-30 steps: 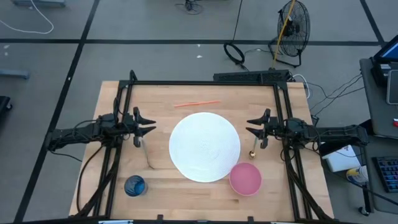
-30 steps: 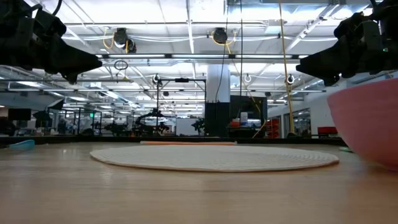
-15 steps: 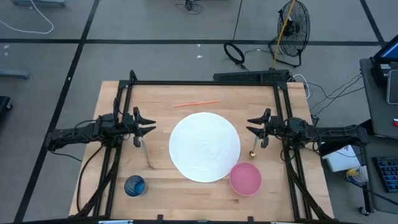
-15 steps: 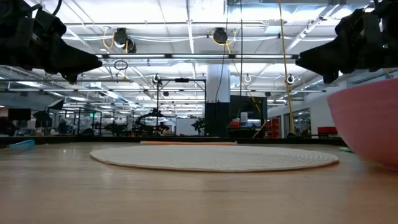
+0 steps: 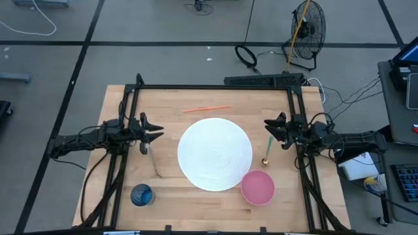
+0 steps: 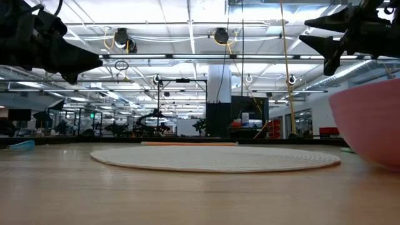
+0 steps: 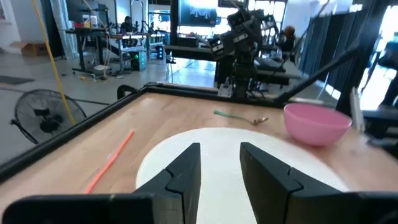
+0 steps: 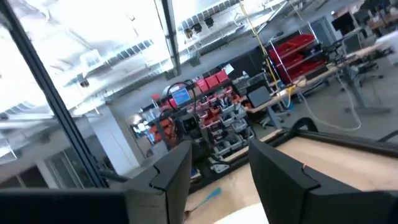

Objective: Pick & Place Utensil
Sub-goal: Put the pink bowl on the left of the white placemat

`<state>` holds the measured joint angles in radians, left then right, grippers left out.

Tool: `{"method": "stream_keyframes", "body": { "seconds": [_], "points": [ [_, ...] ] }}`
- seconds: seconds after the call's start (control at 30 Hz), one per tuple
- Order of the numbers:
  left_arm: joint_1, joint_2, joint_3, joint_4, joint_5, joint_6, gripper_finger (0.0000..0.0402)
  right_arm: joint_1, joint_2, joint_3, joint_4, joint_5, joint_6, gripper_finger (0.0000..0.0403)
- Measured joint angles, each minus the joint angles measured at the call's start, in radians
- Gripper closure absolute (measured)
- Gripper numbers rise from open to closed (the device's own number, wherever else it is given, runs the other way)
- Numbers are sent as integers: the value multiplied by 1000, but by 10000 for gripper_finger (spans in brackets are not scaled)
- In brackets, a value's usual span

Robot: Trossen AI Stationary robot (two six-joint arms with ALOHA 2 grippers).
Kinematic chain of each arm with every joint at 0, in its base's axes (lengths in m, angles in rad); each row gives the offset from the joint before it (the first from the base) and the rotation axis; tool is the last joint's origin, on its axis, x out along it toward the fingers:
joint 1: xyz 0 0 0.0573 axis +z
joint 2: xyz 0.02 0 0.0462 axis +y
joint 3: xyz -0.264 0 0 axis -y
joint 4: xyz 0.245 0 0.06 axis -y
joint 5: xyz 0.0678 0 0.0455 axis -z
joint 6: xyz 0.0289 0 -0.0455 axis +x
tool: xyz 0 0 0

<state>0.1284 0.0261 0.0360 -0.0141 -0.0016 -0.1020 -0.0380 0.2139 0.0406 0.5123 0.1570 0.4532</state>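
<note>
A utensil with a green handle and a gold end (image 5: 267, 151) lies flat on the wooden table, right of the round white placemat (image 5: 215, 153); it also shows in the left wrist view (image 7: 239, 116). A silvery utensil (image 5: 155, 162) lies left of the mat. My right gripper (image 5: 267, 124) hovers open above the table, just beyond the green utensil, tipped upward (image 6: 307, 32). My left gripper (image 5: 160, 132) hovers open and level at the mat's left (image 7: 221, 167), beyond the silvery utensil. Neither holds anything.
A pink bowl (image 5: 258, 187) stands near the front right, a blue cup (image 5: 142, 194) near the front left. An orange straw (image 5: 206, 108) lies beyond the mat. Black frame rails (image 5: 215, 87) run along the table's far, left and right sides.
My right gripper has tipped its fingers upward, rolled about its own axis and risen a little, staying open over the same spot. The left gripper and the objects on the table have kept still.
</note>
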Motion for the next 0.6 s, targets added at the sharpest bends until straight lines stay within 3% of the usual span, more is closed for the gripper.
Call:
{"method": "stream_keyframes", "body": {
  "seconds": [0.1,0.2,0.37,0.47,0.6],
  "points": [
    [0,0,0,26,0,-26,284,2,1,0,-35,-18,-65,248],
    [0,0,0,24,1,-63,284,3,6,0,-29,-44,23,248],
    [0,0,0,25,0,-110,284,3,30,0,73,-233,13,248],
    [0,0,0,25,-19,-111,284,10,62,15,134,-304,20,248],
    [0,0,0,51,-52,-111,284,28,127,85,93,-371,-48,248]
  ]
}}
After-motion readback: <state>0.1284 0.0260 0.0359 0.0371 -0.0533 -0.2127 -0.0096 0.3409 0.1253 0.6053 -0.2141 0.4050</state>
